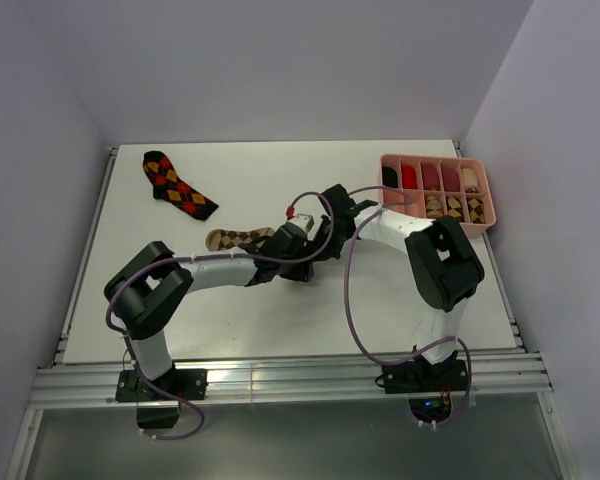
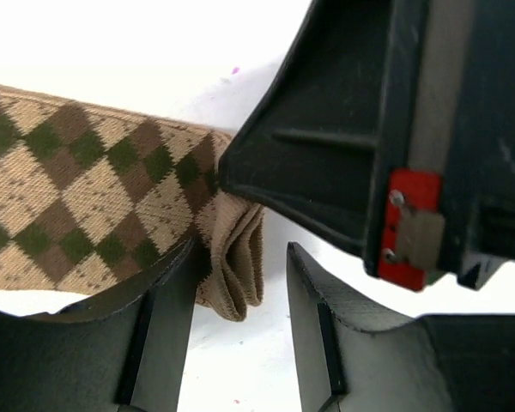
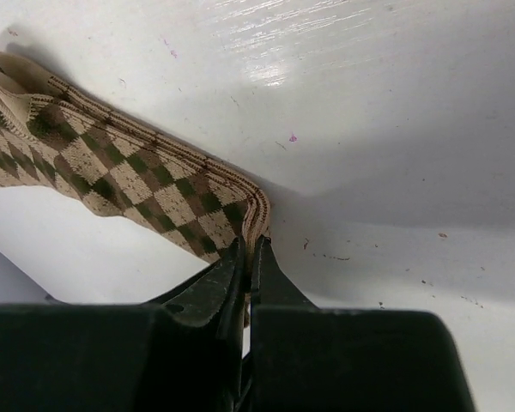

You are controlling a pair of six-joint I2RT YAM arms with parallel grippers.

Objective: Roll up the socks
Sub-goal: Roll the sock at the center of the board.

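A tan-brown-cream argyle sock (image 1: 238,239) lies flat at the table's middle. It also shows in the left wrist view (image 2: 77,197) and in the right wrist view (image 3: 137,172). My right gripper (image 3: 251,249) is shut on the sock's folded near edge; from above it (image 1: 292,228) is at the sock's right end. My left gripper (image 2: 240,275) is open, and the sock's bunched end sits between its fingers, against the left finger (image 2: 167,318). From above it (image 1: 282,250) is beside the right gripper. A black-red-orange argyle sock (image 1: 178,186) lies flat at the back left. The beige-brown-orange sock does not show lying flat.
A pink divided tray (image 1: 488,200) at the back right holds several rolled socks, plain and patterned. The right gripper's black body (image 2: 369,146) hangs close above the left fingers. White walls stand round the table.
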